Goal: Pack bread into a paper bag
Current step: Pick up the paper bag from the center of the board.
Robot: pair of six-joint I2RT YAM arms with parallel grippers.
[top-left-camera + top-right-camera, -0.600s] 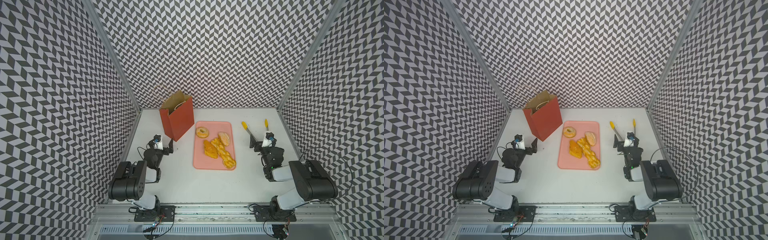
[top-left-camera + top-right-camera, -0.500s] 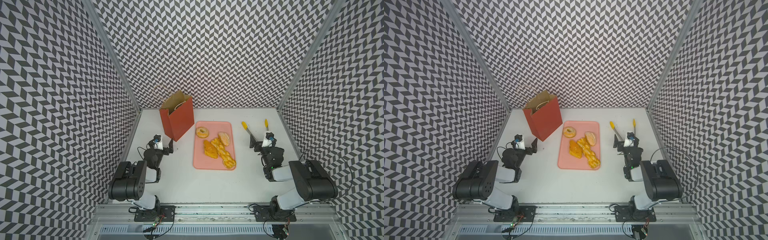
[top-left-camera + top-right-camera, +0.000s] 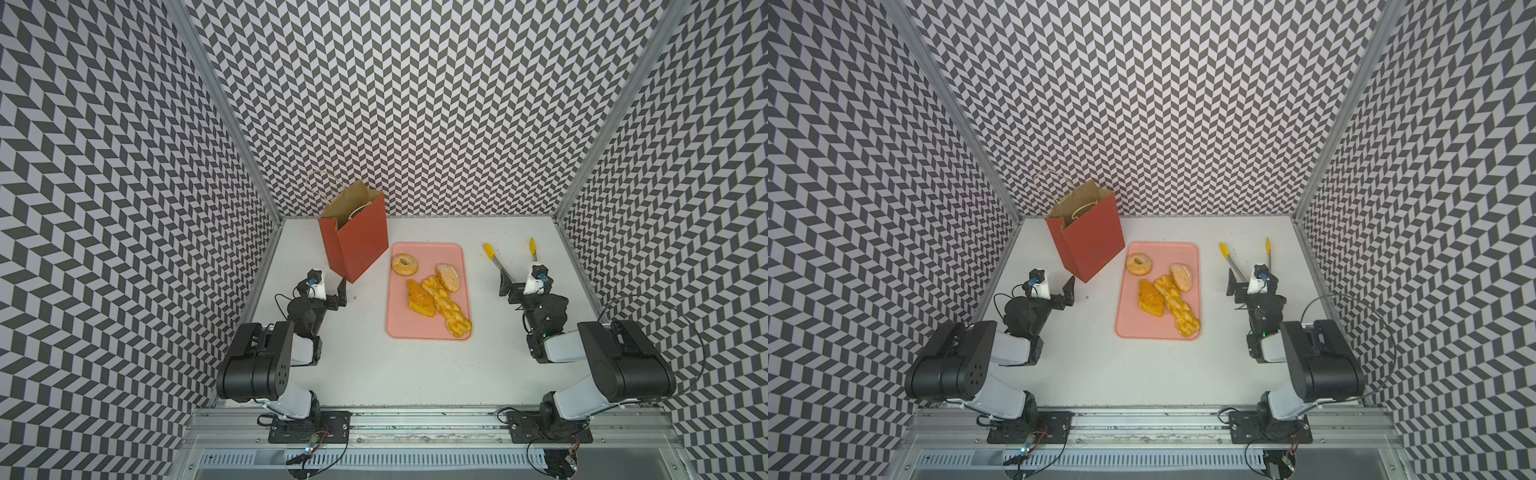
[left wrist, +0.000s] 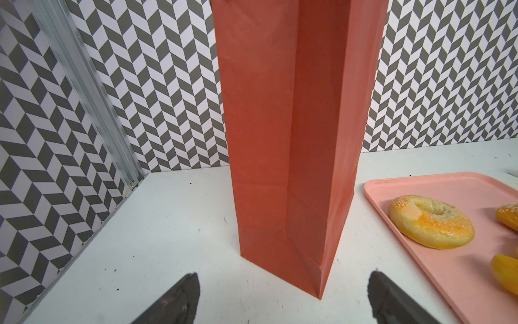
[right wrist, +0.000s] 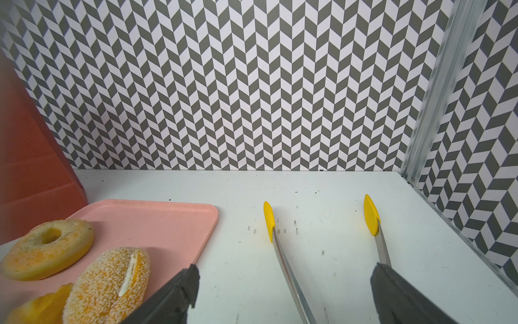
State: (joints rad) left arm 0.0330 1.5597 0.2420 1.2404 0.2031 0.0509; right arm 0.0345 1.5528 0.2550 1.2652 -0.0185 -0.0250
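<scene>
Crouching low over the white table [image 3: 374, 374], both arms are folded tight, with their wrists aimed at the back wall [image 3: 415, 124]. The left gripper [image 3: 329, 290] sits just in front of the paper bag [image 3: 361, 245], apart from it, its dark fingers [image 4: 180, 298] spread wide and holding nothing. The right gripper [image 3: 524, 286] is likewise spread wide and empty, its fingers [image 5: 179, 291] well above the tongs [image 3: 494, 262], which lie flat on the table. The tongs' joined end is hidden under that gripper, and in both top views one left finger is lost beneath the wrist camera [image 3: 316, 286]. The left wrist view cuts off the bag's top, and the top views show only a slice of its brown inside, so its bottom is out of sight. The bag stands upright near the back left corner, matte red-orange paper with sharp creases. All the bread lies on the smooth pink tray [image 3: 399, 324] beside it: a ring donut [image 3: 404, 264] nearest the bag, a sugar-crusted oval bun [image 3: 448, 277], a shiny orange glazed piece [image 3: 420, 298] and a long braided loaf [image 3: 446, 309] pressed against that piece. The tongs are slim steel with yellow tips [image 5: 269, 221].
</scene>
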